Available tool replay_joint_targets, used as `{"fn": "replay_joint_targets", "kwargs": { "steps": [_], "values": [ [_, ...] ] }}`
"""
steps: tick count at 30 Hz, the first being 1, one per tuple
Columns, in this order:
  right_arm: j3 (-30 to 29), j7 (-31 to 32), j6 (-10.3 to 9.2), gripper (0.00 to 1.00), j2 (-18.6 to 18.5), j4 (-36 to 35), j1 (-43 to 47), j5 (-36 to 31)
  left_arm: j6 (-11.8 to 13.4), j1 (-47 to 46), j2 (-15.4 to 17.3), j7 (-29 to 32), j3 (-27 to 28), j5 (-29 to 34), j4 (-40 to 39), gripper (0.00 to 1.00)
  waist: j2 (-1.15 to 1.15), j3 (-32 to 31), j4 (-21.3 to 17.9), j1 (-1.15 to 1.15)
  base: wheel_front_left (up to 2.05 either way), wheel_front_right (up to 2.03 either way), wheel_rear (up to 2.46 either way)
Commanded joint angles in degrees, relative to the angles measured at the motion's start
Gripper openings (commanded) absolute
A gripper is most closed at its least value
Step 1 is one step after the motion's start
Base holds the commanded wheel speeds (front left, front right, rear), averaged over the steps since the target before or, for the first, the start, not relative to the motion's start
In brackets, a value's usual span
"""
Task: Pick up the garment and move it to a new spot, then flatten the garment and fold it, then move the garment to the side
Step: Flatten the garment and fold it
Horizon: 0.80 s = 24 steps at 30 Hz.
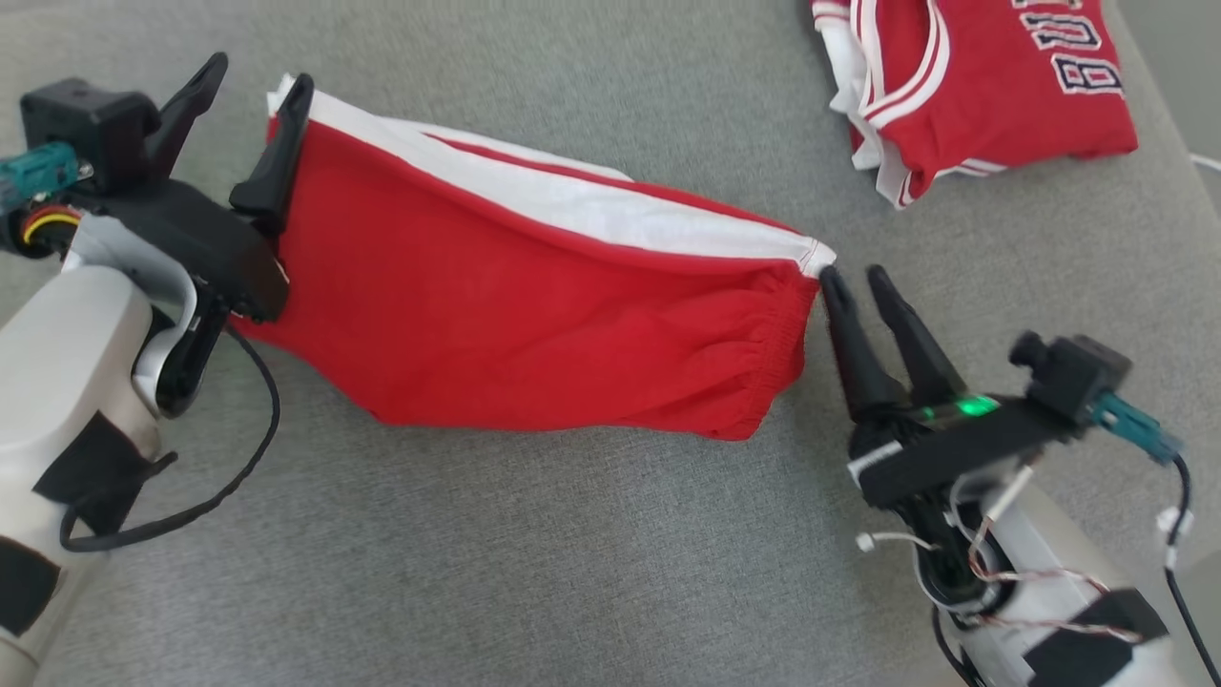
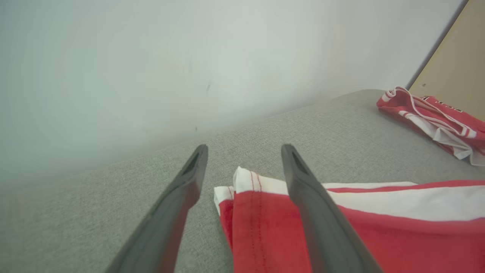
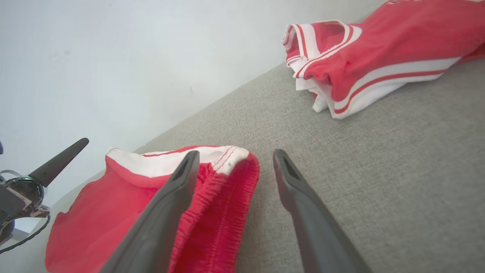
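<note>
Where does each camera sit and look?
Head view: on the head, down at red shorts on a grey cushion; left gripper and right gripper show.
Left wrist view: on that wrist, along its fingers toward the shorts' hem corner.
Right wrist view: on that wrist, along its fingers toward the waistband.
Both wrist views share the folded red jersey.

Red shorts [image 1: 534,315], with 1 broad white band and a thin red line inside it; red gathered waistband. Red jersey [image 1: 992,86], trimmed in white with red stripes, lettered dark navy edged white. Plain grey woven couch [image 1: 534,592]. Pale wall [image 2: 151,57]. White arm [image 1: 57,382] with black patches. Green light [image 1: 973,405].
</note>
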Motion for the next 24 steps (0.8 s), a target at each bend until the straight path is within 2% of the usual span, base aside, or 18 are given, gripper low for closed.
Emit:
{"fn": "replay_joint_targets", "kwargs": {
  "steps": [1,6,11,16,24],
  "values": [
    [-0.59,-0.42,-0.17,1.0,-0.44,-0.6,1.5,-0.75,0.15,1.44,0.2,-0.5,0.58,-0.6,-0.07,1.0,-0.01,-2.59,1.25,0.0,0.0,0.0,0.0],
    [-5.65,-1.12,-0.17,1.0,-0.53,-3.7,5.63,-3.42,0.15,5.19,0.24,-0.7,4.91,0.62,-2.72,1.0,-0.01,-5.4,2.51,0.0,0.0,0.0,0.0],
    [-13.93,-1.27,-0.17,1.0,3.45,-7.79,9.81,-7.99,0.15,10.5,-0.76,-0.61,8.02,2.03,-4.9,1.0,-0.01,-6.9,2.86,0.0,0.0,0.0,0.0],
    [-16.83,-1.29,-0.17,1.0,7.75,-10.73,12.3,-14.69,0.15,13.0,0.39,0.87,5.49,-0.69,-4.34,1.0,-0.01,-7.31,1.44,0.0,0.0,0.0,0.0],
    [-17.33,-1.29,-0.17,1.0,13.18,-11.23,15.0,-19.84,0.15,14.27,4.4,10.39,0.61,-7.37,-4.81,1.0,-0.01,-7.84,-1.89,0.0,0.0,0.0,0.0]
  ]
}}
